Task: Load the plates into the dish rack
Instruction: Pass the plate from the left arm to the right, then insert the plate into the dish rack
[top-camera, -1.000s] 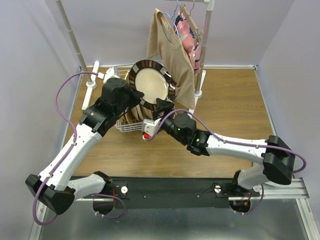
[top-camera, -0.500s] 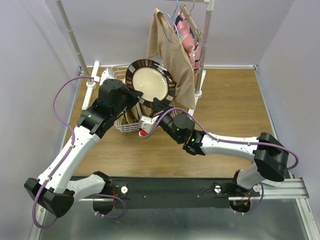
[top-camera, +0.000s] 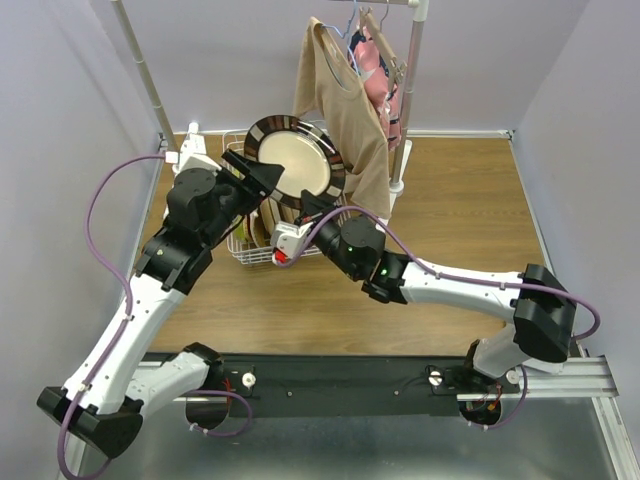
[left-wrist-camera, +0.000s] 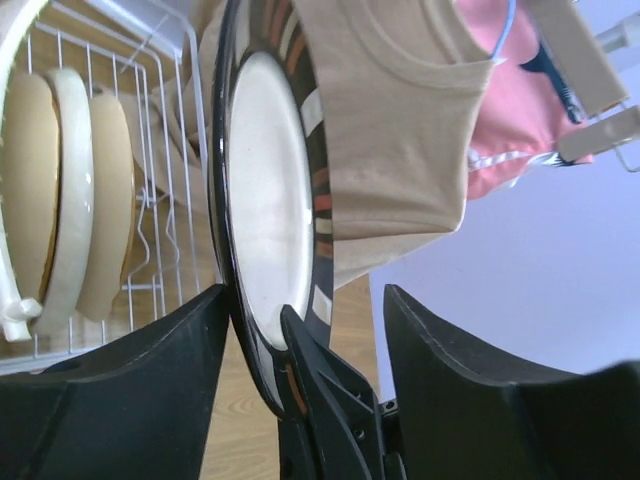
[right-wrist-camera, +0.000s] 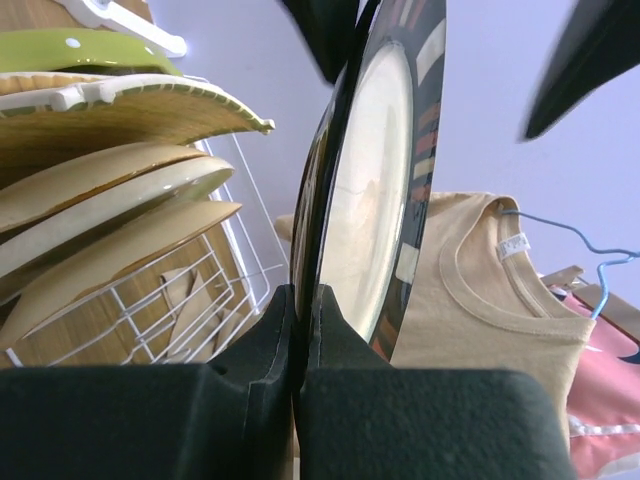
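1. My left gripper (left-wrist-camera: 305, 300) is released. Its fingers stand wide apart on either side of the plate's edge and grip nothing.
2. Below it, the dish rack (top-camera: 250, 252) sits left of centre toward the back of the table. The white wire basket already holds several plates on edge, among them cream plates (left-wrist-camera: 70, 200), a woven-look plate (right-wrist-camera: 130, 110) and a lime plate (right-wrist-camera: 60, 50).
3. The dark-rimmed beige plate (top-camera: 297, 165) hangs upright on edge above the rack's right-hand end. As far as I can tell it is not yet down between the prongs.
4. My right gripper (right-wrist-camera: 300, 300) is clenched on that plate's lower rim, one finger on each face, and carries it alone.
5. I judge the plate stiff, glazed and slippery, and fairly heavy for a pinch at its edge.
   - It could swing or slide between my pads, and a knock on the wires or on a neighbouring plate could chip it.
   - The rim is the only place to hold it, so I want a deep bite there.
   - I should keep the plate vertical and lower it gently.
6. A beige T-shirt (top-camera: 345, 110) hangs just beside the plate's edge, near enough to brush it.
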